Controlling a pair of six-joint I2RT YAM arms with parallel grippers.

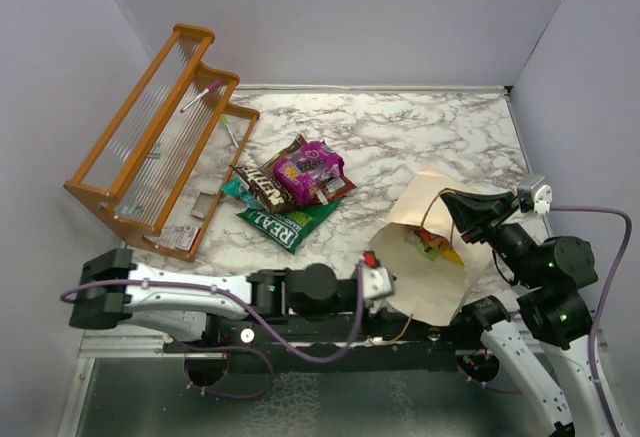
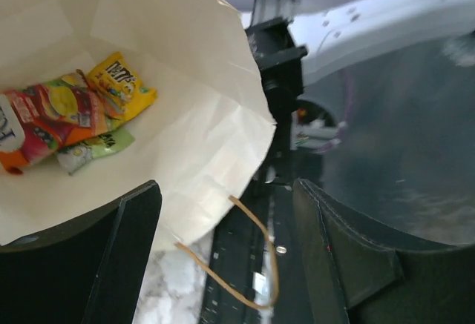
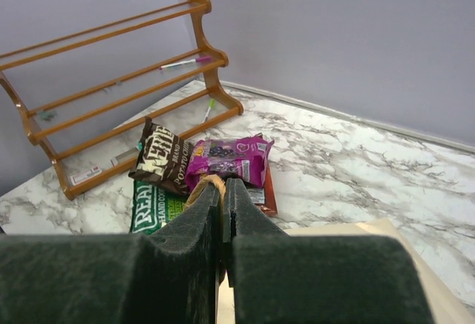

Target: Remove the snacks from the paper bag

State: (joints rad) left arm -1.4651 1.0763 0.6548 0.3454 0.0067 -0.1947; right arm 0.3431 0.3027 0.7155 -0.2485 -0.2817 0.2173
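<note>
Orange rack point(image 1: 150, 147) stands far left; beside it snacks point(image 1: 295, 192) heap on the desk point(image 1: 420, 132); the paper bag point(image 1: 430, 292) lies near right, with a yellow packet point(image 2: 119, 83) and red-orange packet point(image 2: 52, 120) inside; left fingers point(image 2: 126, 257), arm stretched low, gape empty at its mouth; right fingers point(image 3: 185, 235) pinch its cord handle point(image 3: 210, 183).

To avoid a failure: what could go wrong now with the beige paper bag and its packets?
The right gripper is shut only on the thin brown cord handle; it may slip and the tall beige paper bag may sag. The open left gripper may catch the paper rim. The small yellow packet and red-orange packet overlap, so two may lift together.
</note>
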